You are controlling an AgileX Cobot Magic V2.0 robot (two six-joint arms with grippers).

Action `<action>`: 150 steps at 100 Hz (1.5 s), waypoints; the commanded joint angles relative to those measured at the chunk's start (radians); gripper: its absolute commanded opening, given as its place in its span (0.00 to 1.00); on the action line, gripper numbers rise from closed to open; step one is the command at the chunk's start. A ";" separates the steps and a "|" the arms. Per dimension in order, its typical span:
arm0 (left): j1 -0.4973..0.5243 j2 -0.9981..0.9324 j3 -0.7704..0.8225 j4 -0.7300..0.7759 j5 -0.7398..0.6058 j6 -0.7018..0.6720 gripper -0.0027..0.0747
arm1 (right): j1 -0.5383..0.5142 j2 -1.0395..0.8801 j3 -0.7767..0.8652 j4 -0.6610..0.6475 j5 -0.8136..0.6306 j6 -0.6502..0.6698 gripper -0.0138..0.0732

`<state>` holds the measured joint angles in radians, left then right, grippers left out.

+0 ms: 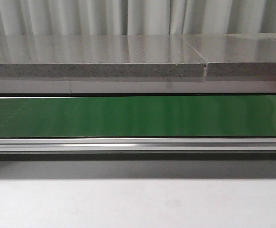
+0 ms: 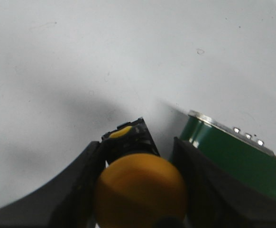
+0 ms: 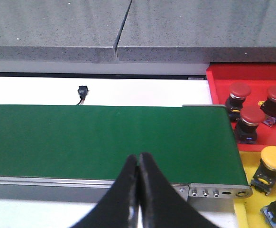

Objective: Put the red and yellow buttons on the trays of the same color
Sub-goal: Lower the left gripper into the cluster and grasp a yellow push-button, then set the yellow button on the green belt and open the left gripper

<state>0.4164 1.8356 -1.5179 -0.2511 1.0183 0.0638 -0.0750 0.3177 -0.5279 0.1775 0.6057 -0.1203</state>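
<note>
The left gripper (image 2: 138, 156) is clamped on a yellow button (image 2: 139, 194), its dark fingers (image 2: 76, 190) pressing either side of the button's black body above a pale table (image 2: 81, 61), with the end of the green conveyor belt (image 2: 233, 156) just beside it. The right gripper (image 3: 138, 190) has its fingertips pressed together with nothing between them, hanging over the belt's near rail.

In the front view the green belt (image 1: 138, 116) spans the whole width, bare, with a grey stone-like ledge (image 1: 95, 57) behind it.

Past the belt's end, in the right wrist view, sits a red tray (image 3: 252, 76) holding three red buttons (image 3: 250, 122), close together. Touching it on the nearer side is a yellow tray (image 3: 244, 166) with two yellow buttons (image 3: 273, 164) in view near the picture's edge.
</note>
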 commanded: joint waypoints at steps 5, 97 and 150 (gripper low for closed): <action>-0.011 -0.156 0.052 -0.016 -0.021 0.031 0.30 | 0.002 0.004 -0.023 0.002 -0.067 -0.008 0.08; -0.175 -0.267 0.303 -0.033 -0.120 0.063 0.70 | 0.002 0.004 -0.023 0.002 -0.067 -0.008 0.08; -0.173 -0.388 0.303 -0.164 -0.226 0.138 0.74 | 0.002 0.004 -0.023 0.002 -0.067 -0.008 0.08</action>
<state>0.2477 1.5108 -1.1932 -0.3835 0.8381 0.1970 -0.0750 0.3177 -0.5279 0.1775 0.6057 -0.1200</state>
